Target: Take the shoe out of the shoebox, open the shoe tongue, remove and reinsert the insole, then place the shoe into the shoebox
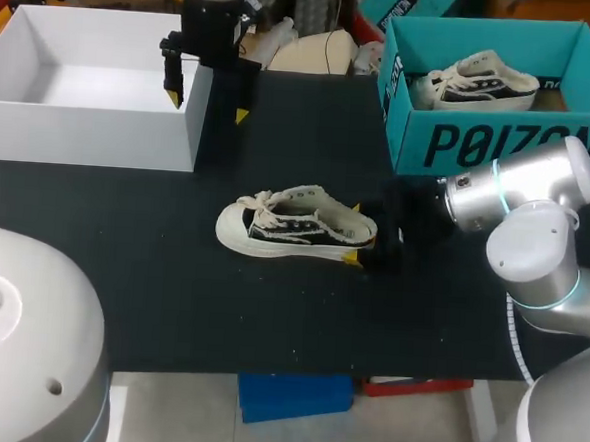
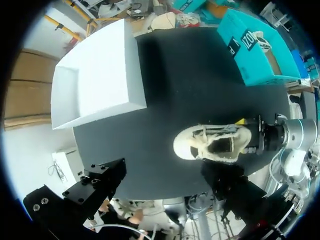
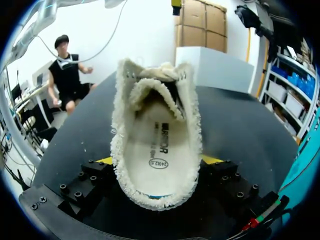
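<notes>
Black counter point(image 1: 172, 274), middle: shoe point(image 1: 295, 221) upright | right hand point(image 1: 359, 233) clamped on its heel | left hand point(image 1: 209, 106) released, far left

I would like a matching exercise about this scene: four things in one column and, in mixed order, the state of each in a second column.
Things:
1. white box
2. teal shoebox
3. left tool
4. right tool

States:
A. shut on the heel of the loose shoe
B. holds a second shoe
C. empty
D. open, holding nothing

Pairs: 1-C, 2-B, 3-D, 4-A.
</notes>
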Tool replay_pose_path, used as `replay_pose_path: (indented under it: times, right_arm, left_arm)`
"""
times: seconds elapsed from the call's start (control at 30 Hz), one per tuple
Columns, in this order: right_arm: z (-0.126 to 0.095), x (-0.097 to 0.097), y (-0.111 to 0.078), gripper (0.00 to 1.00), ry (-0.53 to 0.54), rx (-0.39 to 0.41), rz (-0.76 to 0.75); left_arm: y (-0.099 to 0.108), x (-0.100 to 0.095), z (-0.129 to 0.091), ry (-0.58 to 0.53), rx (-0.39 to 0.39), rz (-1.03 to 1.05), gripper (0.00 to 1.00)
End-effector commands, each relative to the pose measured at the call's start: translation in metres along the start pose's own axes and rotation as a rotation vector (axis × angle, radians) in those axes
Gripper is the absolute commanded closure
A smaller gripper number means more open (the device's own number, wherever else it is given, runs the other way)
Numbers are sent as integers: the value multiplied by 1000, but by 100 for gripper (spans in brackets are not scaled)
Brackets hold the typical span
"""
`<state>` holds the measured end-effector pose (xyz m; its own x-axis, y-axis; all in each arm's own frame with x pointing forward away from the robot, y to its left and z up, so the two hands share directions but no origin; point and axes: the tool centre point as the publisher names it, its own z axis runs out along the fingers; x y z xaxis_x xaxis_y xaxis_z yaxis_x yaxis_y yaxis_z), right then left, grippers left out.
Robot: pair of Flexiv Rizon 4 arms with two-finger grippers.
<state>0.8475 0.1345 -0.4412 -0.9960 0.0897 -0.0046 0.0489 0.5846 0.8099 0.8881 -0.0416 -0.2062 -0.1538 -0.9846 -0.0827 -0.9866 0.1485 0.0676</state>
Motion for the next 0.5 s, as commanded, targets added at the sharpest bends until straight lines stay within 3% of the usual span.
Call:
replay_pose_path:
  times: [0.03, 0.3, 0.5]
  right_arm:
    - [3, 0, 0, 100, -2, 1, 1]
    - [3, 0, 0, 100, -2, 1, 1]
    - [3, 0, 0, 100, -2, 1, 1]
  left_arm:
    - [7, 21, -4, -62, 9, -74, 0]
    - [31, 80, 13, -142, 8, -122, 0]
    - [40, 110, 31, -155, -5, -111, 0]
